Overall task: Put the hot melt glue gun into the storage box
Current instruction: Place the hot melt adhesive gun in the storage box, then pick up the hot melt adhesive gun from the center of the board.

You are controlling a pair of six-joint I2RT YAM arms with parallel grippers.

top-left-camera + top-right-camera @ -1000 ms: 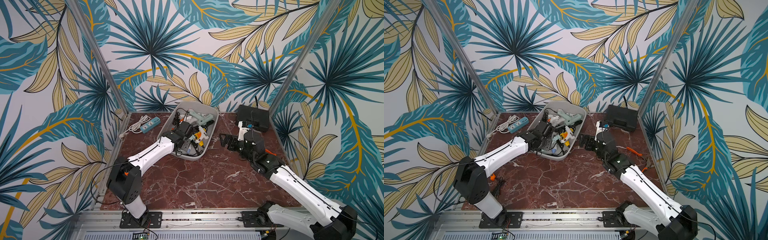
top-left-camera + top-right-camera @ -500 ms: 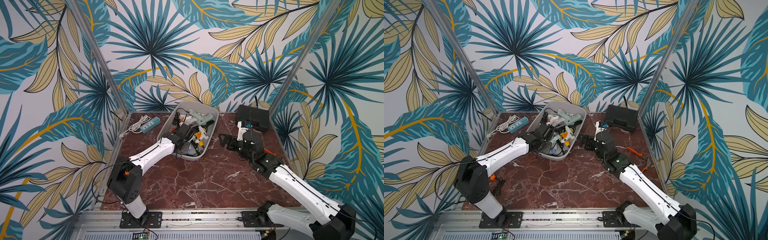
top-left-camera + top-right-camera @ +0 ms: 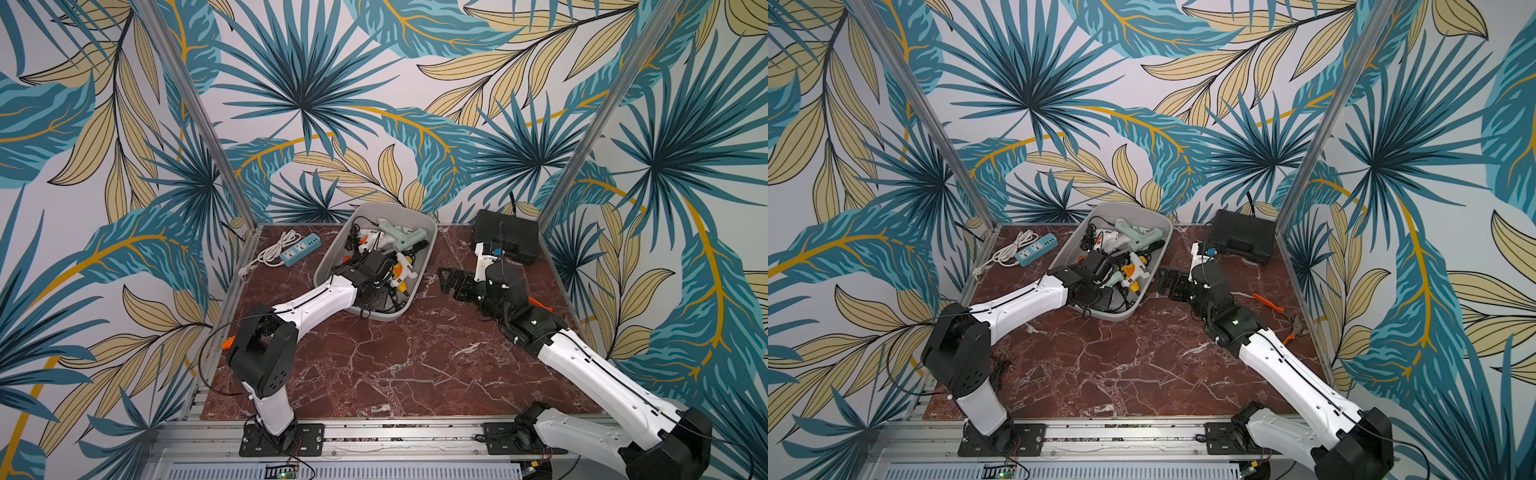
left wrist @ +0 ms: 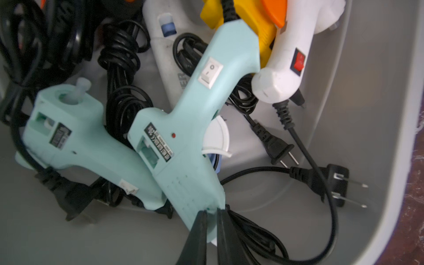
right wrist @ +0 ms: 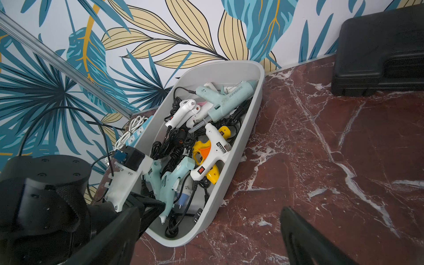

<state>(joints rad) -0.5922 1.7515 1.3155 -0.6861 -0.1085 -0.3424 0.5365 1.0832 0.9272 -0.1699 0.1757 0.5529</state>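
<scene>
Mint-green plastic with a white rocker switch, the hot melt glue gun (image 4: 195, 114) lay inside the large light-grey plastic storage box (image 5: 218, 73), propped across a second mint gun (image 4: 75, 142) and coiled black cords (image 4: 121, 75). The left gripper (image 4: 211, 213) sat at its front end with jaws drawn together; whether they nipped the gun could not be told. The right gripper (image 3: 446, 281) hung just beside the box over the red-brown marble tabletop (image 3: 395, 365), jaws wide apart, holding nothing.

Bright, even light (wrist views softer)
</scene>
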